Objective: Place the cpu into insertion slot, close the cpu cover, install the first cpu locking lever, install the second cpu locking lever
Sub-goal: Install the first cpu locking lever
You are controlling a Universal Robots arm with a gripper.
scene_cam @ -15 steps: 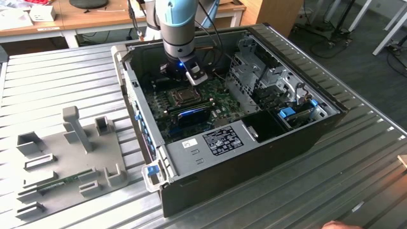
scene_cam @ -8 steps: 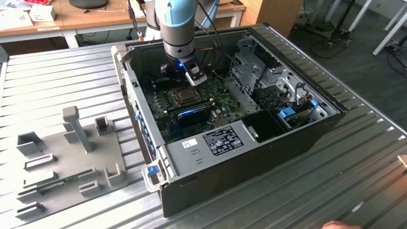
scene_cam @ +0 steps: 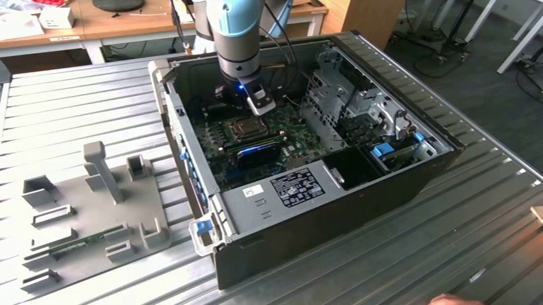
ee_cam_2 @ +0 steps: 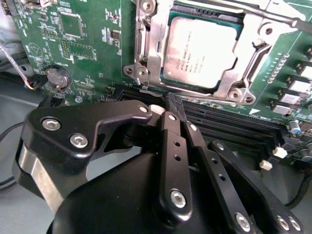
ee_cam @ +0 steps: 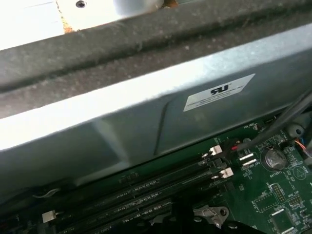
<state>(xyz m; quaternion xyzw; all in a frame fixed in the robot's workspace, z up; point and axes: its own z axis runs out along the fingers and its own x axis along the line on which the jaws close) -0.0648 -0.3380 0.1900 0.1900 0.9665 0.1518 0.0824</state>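
Here the cpu sits flat in the insertion slot, its silvery face up, and the cpu cover lies closed around it as a silver frame whose cut-out shows the chip. In the second wrist view a thin lever rod runs along the far edge of the cover.

The gripper hovers just beside the cover's near edge, above the long black memory strips that border the socket. Its black fingers are drawn together with no gap visible at the tips, and nothing is held between them.

Also beside the cover on the green board, a round coin battery sits well off to one side of the socket.

In the exterior view the arm reaches down into the open computer case, its wrist over the motherboard right next to the socket. The grey drive cage stands just beyond the socket toward the exterior view's right. The case rests on a ribbed metal table, and a grey fixture plate lies apart from the case toward the exterior view's left.

In the first wrist view the memory strips run along the case's grey metal wall.
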